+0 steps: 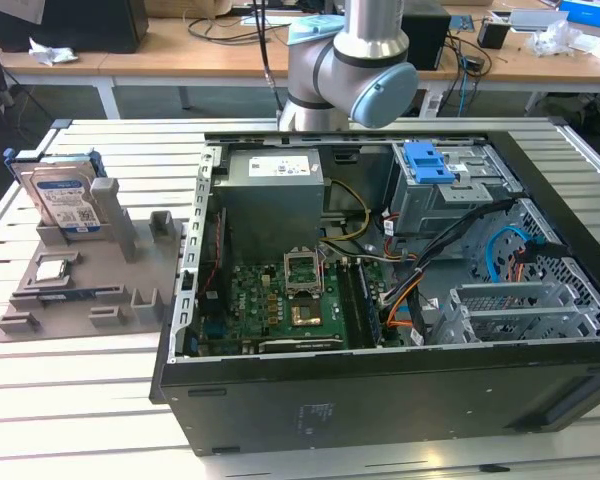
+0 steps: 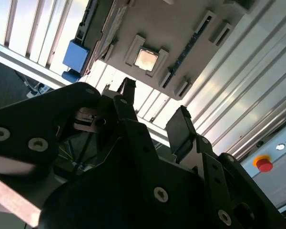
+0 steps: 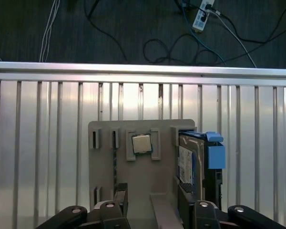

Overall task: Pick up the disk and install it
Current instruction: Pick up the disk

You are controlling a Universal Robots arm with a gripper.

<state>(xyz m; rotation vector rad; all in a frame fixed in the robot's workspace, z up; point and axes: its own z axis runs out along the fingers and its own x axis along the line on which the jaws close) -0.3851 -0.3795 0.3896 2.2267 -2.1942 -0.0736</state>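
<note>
Surface: a slatted metal table carries a grey fixture tray and, on the exterior view's right of it, an open black computer case.
Room: wooden desks with clutter stand behind the table; in the first wrist view, dark floor with loose cables lies past the table's edge rail.
Disk: the disk stands on edge in a slot at the tray's far corner, label facing the exterior camera, blue rails on its sides.
Chip: a processor chip lies flat in its own tray pocket, apart from the disk.
Gripper: the gripper hangs above the tray with its black fingers spread and nothing between them; it is not touching the disk.
Arm: the arm's elbow joint rises behind the case.
Edges: tray and case wall sit just beside each other, possibly touching; the angle leaves that unclear.
Open room: bare slats lie in front of the tray and case.
Case interior: a power-supply box, a green motherboard and cabling fill it.
</note>
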